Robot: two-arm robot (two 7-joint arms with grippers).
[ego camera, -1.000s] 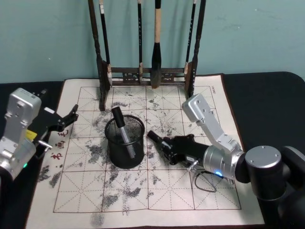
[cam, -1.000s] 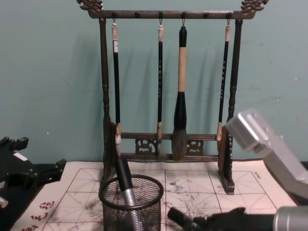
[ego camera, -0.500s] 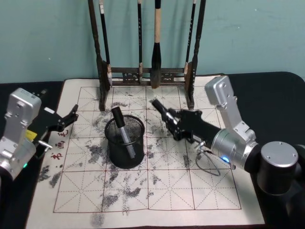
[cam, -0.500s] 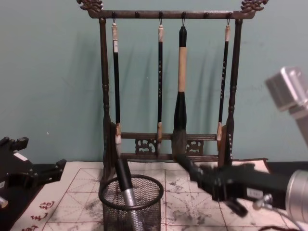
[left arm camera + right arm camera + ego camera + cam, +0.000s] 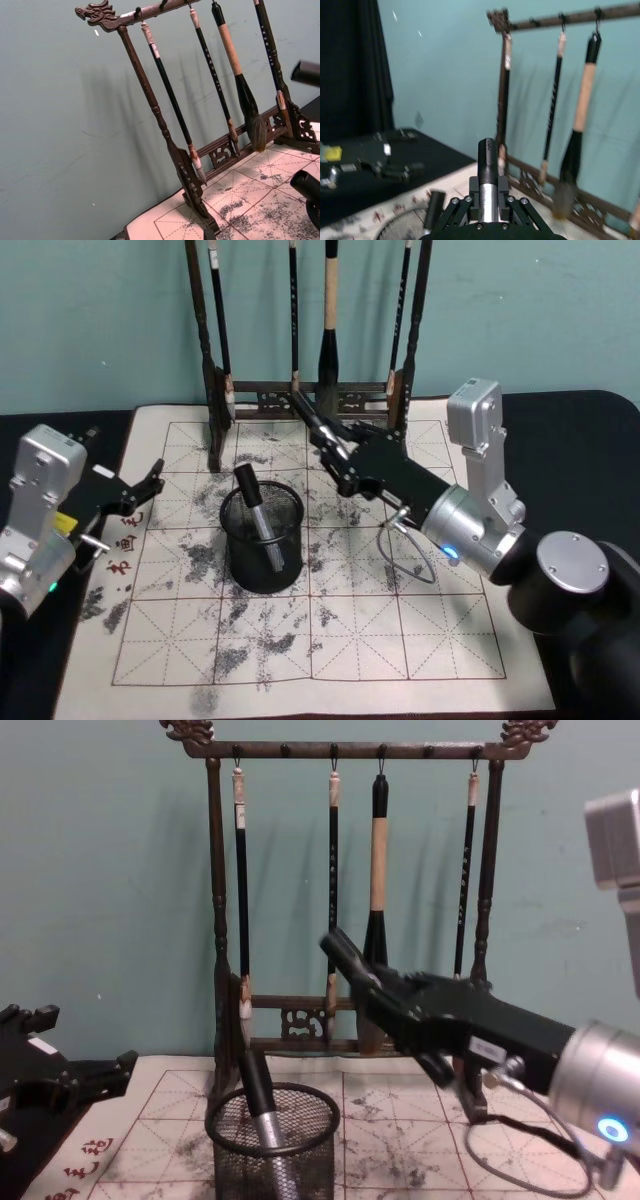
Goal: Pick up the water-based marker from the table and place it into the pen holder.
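My right gripper [image 5: 340, 452] is up in the air, over the white paper mat with grid lines and dark ink blots [image 5: 350, 630]. Its fingers are closed tight on the black and silver water-based marker [image 5: 315, 422]. The marker is not touching the mat. It is tilted, and its black end points up and toward the tall dark wooden brush rack [image 5: 310, 395] at the back. My right wrist view shows the silver part of the marker [image 5: 487, 170] pinched between my right gripper's [image 5: 488, 200] two sides, with the black end sticking out past them.

The round black wire-mesh pen holder [image 5: 250, 565] stands upright on the mat, in front of the rack. In the chest view the marker [image 5: 345, 955] and my right gripper [image 5: 368, 982] are higher than the pen holder [image 5: 310, 1160] and a bit to its right, not inside it. Another black and silver marker [image 5: 255, 510] leans inside the holder, with its black end poking up over the rim.

My left gripper [image 5: 150, 485] waits off to the left, near the edge of the mat. Its fingers are spread apart and hold nothing.

Four brushes hang from the rack [image 5: 210, 870].
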